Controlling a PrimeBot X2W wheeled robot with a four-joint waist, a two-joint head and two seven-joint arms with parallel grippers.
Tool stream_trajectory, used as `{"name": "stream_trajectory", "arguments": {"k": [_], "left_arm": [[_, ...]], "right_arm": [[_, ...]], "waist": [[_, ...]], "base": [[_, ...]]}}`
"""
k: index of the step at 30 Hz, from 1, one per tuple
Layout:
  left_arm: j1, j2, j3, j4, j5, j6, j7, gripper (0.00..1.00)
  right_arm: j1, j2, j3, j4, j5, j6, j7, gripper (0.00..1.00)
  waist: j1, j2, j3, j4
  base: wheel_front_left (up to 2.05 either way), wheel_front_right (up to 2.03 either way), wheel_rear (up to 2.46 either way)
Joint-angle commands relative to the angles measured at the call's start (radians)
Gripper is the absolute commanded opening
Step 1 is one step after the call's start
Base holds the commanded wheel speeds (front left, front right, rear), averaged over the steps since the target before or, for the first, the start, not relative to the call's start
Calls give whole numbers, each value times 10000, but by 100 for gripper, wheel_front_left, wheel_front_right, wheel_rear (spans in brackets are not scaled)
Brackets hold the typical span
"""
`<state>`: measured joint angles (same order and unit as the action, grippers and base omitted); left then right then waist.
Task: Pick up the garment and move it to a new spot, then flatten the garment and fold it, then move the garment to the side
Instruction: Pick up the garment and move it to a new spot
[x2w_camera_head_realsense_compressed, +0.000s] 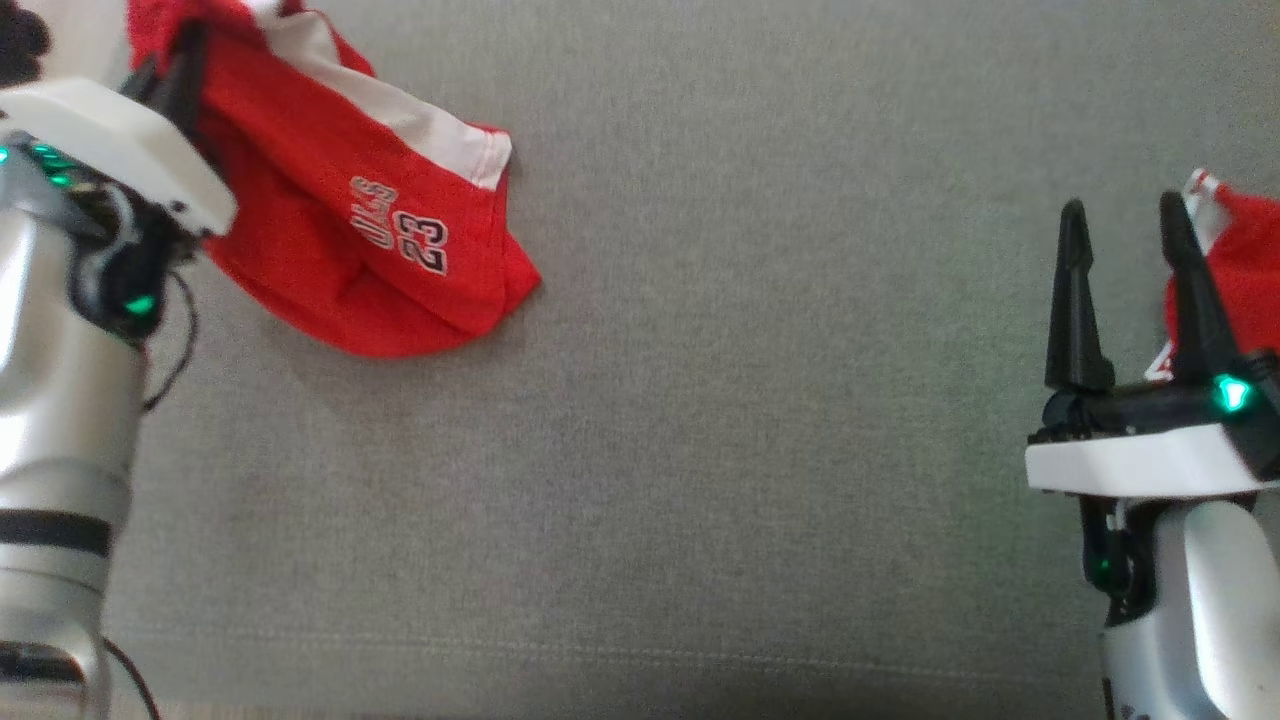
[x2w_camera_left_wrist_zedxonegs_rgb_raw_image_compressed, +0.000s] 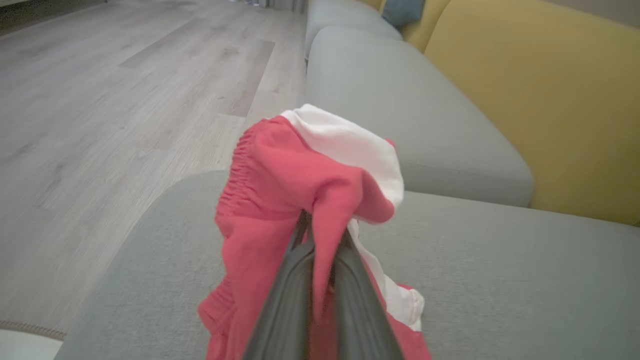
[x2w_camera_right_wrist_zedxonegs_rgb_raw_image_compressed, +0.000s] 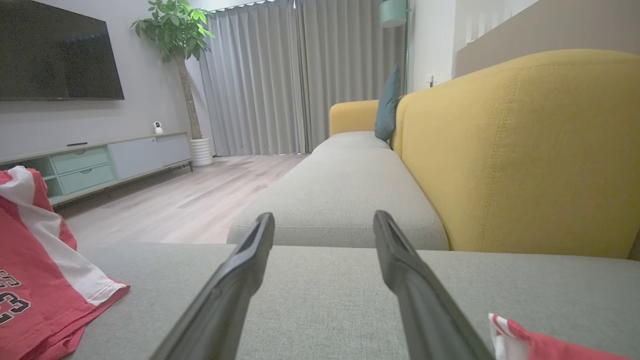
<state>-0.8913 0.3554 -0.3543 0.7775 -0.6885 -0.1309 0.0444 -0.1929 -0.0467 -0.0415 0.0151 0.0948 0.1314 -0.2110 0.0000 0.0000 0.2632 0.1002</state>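
Your left arm runs up the left edge of the head view, the silver forearm upright and the wrist bent so the white housing tips toward the top corner. From there the left claw (x2w_camera_left_wrist_zedxonegs_rgb_raw_image_compressed: 325, 225) points into the bunched end of the garment (x2w_camera_head_realsense_compressed: 340, 230). In the left wrist view its two dark fingers (x2w_camera_left_wrist_zedxonegs_rgb_raw_image_compressed: 285, 305) stand almost together, pinching a fold of red cloth just below the gathered elastic waistband. The cloth and its white stripe drape over and past the fingertips.

The garment is a pair of red shorts with a white side stripe and a printed 23. It sits at the upper left of the head view on the grey sofa seat (x2w_camera_head_realsense_compressed: 750, 400). Its gripped end is raised, while the leg with the number lies on the cushion, hem toward the middle of the seat.

Your right arm comes up from the lower right of the head view, forearm near upright and wrist level. The right claw (x2w_camera_head_realsense_compressed: 1122, 210) points away from you, low over the seat. Its fingers are spread wide apart with bare cushion between them, and it holds nothing. A second red and white cloth (x2w_camera_head_realsense_compressed: 1235, 260) lies just beside its outer finger at the right edge; you cannot tell from these views whether they touch.

The yellow backrest (x2w_camera_right_wrist_zedxonegs_rgb_raw_image_compressed: 525, 150) rises beyond the seat in the right wrist view.
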Motion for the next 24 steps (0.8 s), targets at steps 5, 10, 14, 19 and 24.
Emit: {"name": "stream_trajectory", "arguments": {"k": [5,10,14,19,24], "left_arm": [[14,-145,69,-1463,-184,120,-374,0],[341,-980,-130,-2695,-321,559,-418,0],[474,-1840,-351,-3485,-350,980,-642,0],[807,-2658,-449,-3957,-485,1470,-1351,0],[1454,-3028,-536,-4564,-1321,1995,-2593,0]], "right_arm": [[-4,-35,290,112,315,-7,-258,100],[-51,-35,298,395,449,-7,-373,100],[-122,-35,189,488,469,-7,-427,100],[-260,-35,132,546,532,-7,-460,100],[-264,-35,-36,565,559,-7,-484,100]], "waist": [[0,0,-1182,-375],[0,0,-1585,-866],[0,0,-1717,-1277],[0,0,-1763,-1707],[0,0,-1715,-1945]], "base": [[0,0,0],[0,0,0],[0,0,0],[0,0,0],[0,0,0]]}}
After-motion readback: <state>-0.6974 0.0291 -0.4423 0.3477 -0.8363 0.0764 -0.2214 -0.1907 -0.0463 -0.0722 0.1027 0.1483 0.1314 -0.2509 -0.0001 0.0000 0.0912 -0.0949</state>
